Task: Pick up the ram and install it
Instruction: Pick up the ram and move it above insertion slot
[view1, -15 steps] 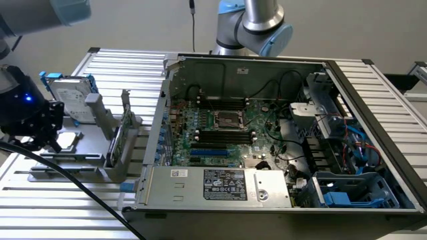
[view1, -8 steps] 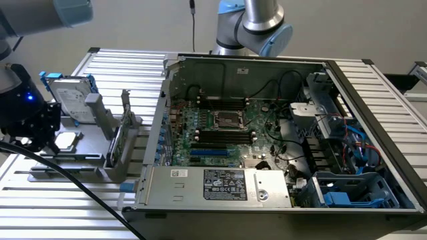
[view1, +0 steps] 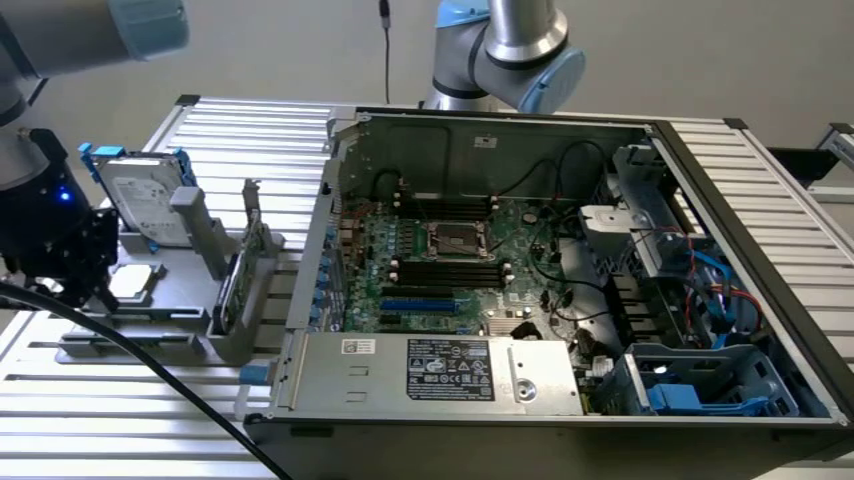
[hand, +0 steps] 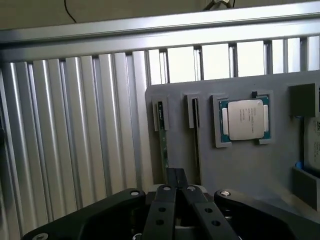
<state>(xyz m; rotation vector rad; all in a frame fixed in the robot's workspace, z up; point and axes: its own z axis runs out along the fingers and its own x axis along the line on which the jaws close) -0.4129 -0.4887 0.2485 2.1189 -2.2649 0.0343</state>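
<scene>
Above gray holder (hand: 240, 165) | ram (hand: 163, 145) just beside end effector (hand: 176, 174) (jaws closed)

Robotics lab: open computer case (view1: 454, 155) on aluminium-slat bench (view1: 80, 400).

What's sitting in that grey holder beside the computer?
A memory stick on edge in a narrow slot, a square silver chip flat in a pocket, a hard drive at one end. The shut pincer covers part of the holder.
</scene>
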